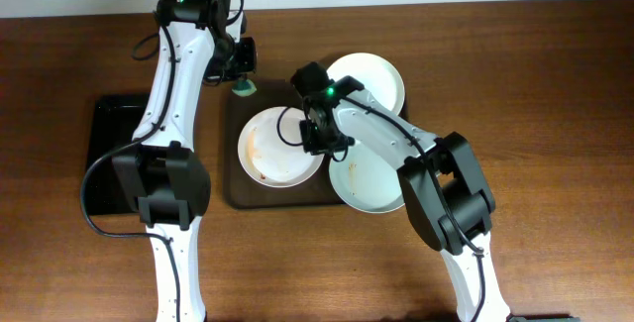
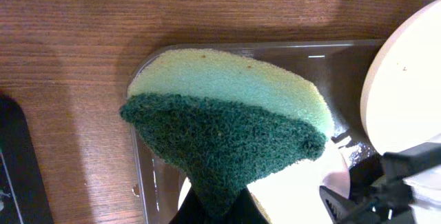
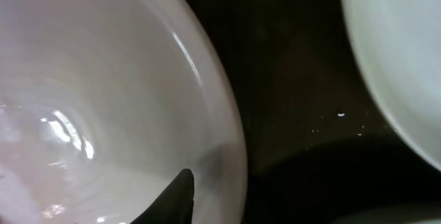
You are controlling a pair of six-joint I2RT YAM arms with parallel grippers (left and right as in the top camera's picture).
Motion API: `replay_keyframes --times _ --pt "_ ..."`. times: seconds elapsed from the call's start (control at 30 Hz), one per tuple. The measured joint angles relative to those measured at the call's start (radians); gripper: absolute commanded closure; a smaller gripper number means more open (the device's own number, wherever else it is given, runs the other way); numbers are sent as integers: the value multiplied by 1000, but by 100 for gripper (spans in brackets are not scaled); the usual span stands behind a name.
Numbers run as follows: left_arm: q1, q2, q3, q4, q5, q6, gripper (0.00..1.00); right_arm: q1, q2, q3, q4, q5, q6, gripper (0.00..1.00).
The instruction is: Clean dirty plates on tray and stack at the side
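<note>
Three round, shallow white plates lay on the dark brown, round-cornered tray (image 1: 234, 195): the smeared plate (image 1: 269, 149) at left, streaked thin brown, the far plate (image 1: 376, 76) and the near plate (image 1: 365, 185). The left jaws were clenched on a sponge (image 2: 227, 114), pale foam backed with coarse green scouring fibre, over the tray's far left corner. The right jaws sat at the smeared plate's right rim; whether they gripped it could not be told. A glossy black tray (image 1: 104, 129) lay further left on the wooden bench (image 1: 555, 64).
</note>
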Motion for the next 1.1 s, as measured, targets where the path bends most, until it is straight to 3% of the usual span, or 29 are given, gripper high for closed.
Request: replay_keyframes --times 0.1,0.5,0.8,1.1 --pt "0 0 0 2 0 0 99 0 -1 -7 19 -3 16 96" --pt "0 0 0 13 0 0 99 0 -58 -5 -42 54 24 96" --pt "0 0 0 9 0 0 99 16 -349 46 -204 507 10 96" --pt "0 0 0 9 35 0 99 161 -352 49 -229 989 -1 96"
